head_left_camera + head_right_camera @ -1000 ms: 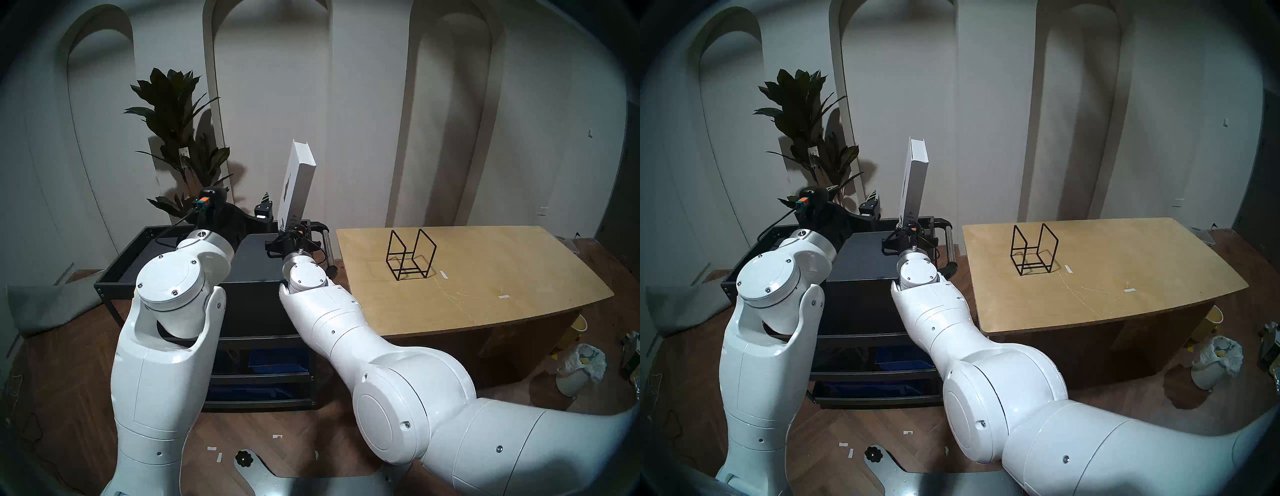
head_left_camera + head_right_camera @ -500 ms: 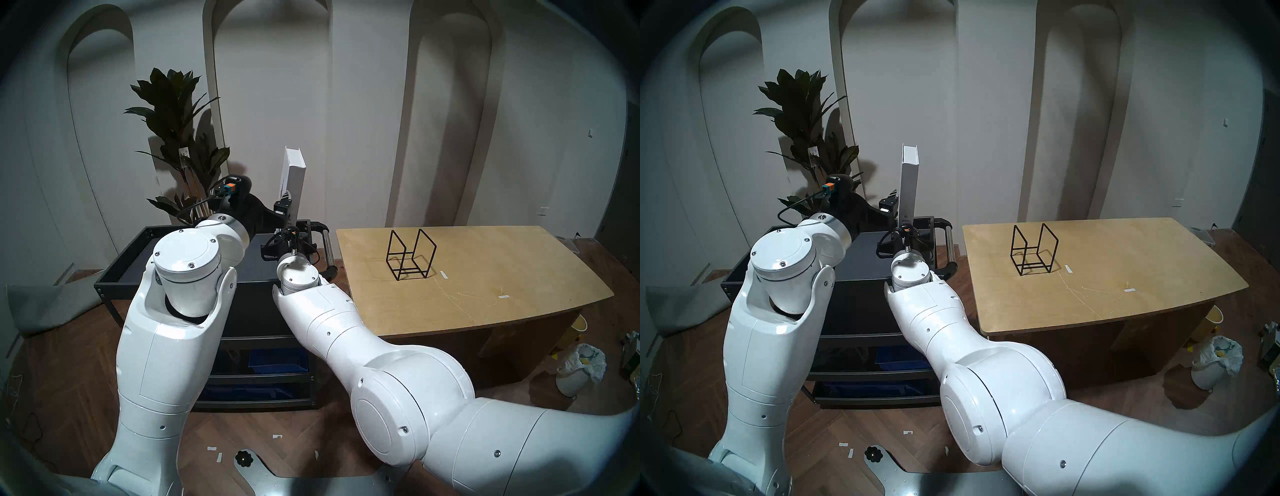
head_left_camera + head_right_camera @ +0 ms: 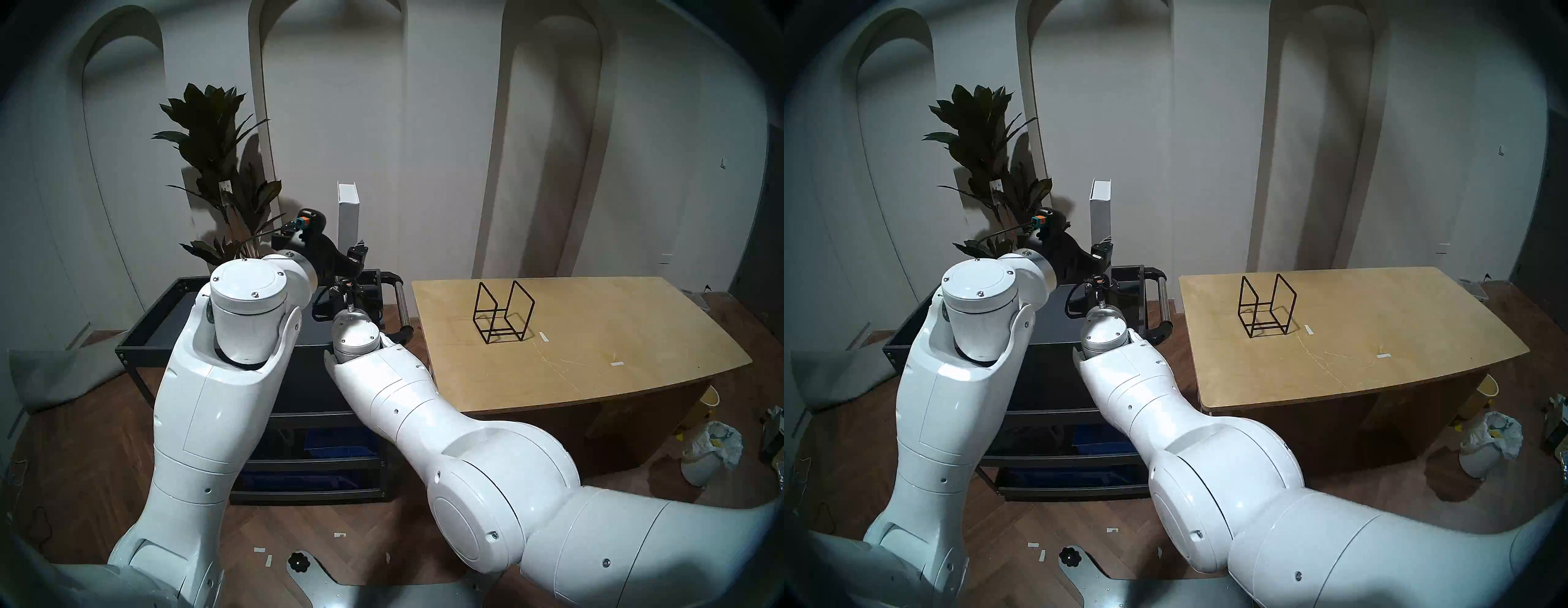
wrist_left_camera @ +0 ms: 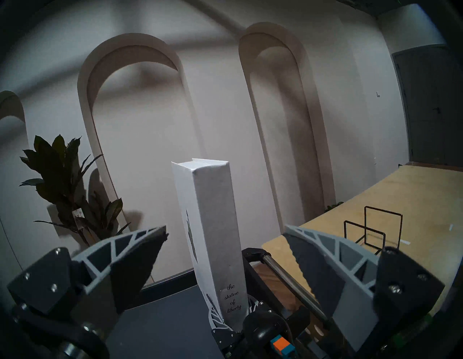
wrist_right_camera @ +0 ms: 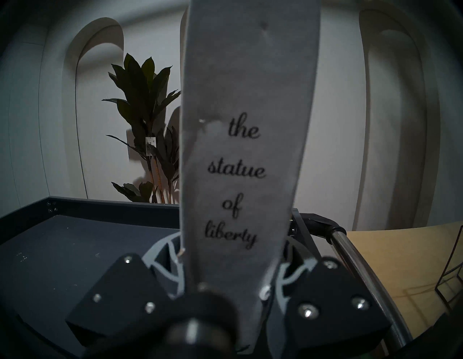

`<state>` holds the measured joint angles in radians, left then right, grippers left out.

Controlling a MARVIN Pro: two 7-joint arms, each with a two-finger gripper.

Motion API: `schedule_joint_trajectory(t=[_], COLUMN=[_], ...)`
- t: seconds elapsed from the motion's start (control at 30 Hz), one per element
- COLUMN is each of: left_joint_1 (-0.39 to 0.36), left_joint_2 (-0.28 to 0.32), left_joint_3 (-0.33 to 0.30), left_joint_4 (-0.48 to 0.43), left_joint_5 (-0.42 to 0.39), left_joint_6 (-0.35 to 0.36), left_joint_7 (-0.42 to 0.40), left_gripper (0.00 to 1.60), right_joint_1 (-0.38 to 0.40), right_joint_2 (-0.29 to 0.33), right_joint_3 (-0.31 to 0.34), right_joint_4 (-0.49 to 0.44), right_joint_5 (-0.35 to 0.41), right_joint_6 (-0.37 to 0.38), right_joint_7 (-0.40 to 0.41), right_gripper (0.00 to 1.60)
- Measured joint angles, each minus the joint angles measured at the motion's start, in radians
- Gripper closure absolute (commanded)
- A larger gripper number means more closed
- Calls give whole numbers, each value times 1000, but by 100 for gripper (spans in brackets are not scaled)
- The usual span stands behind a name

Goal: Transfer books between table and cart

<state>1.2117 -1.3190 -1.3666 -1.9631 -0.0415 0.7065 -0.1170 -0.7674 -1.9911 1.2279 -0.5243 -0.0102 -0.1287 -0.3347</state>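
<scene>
Right fingers [image 5: 225,280] clench the foot of an upright white book [image 4: 213,225] above the black cart [image 3: 169,305]; left fingers [image 4: 140,253] stand spread wide, flanking it untouched.

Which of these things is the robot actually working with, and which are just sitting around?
In use:
- white book, gripped at its lower end by the right gripper
- left gripper, open toward the book
- black cart
- plywood table

Just around:
- wire rack
- potted plant
- trash bags
</scene>
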Motion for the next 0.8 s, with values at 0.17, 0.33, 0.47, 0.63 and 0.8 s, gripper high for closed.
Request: schedule_joint_trajectory(t=[0.17, 0.33, 0.47, 0.63, 0.8], left_joint_1=[-43, -84, -119, -157, -193], left_joint_2=[-10, -25, -41, -64, -85], left_joint_3=[-4, -15, -24, -32, -38], left_joint_4=[40, 72, 105, 148, 182], left_joint_5=[8, 15, 21, 25, 26], left_joint_6=[31, 57, 79, 105, 130], left_joint_7=[-7, -8, 0, 15, 27], left_gripper=[0, 0, 0, 0, 0], right_joint_1=[-2, -6, -10, -15, -21], right_joint_2=[0, -1, -1, -1, -1], right_joint_3=[-37, -66, -89, -113, -131], right_joint_4=[-12, -23, -32, -46, -57], right_joint_5=[2, 7, 12, 20, 28], right_joint_6=[22, 45, 63, 85, 104], right_joint_7=[-33, -65, -94, -130, -163], right_gripper=[160, 160, 160, 160, 160])
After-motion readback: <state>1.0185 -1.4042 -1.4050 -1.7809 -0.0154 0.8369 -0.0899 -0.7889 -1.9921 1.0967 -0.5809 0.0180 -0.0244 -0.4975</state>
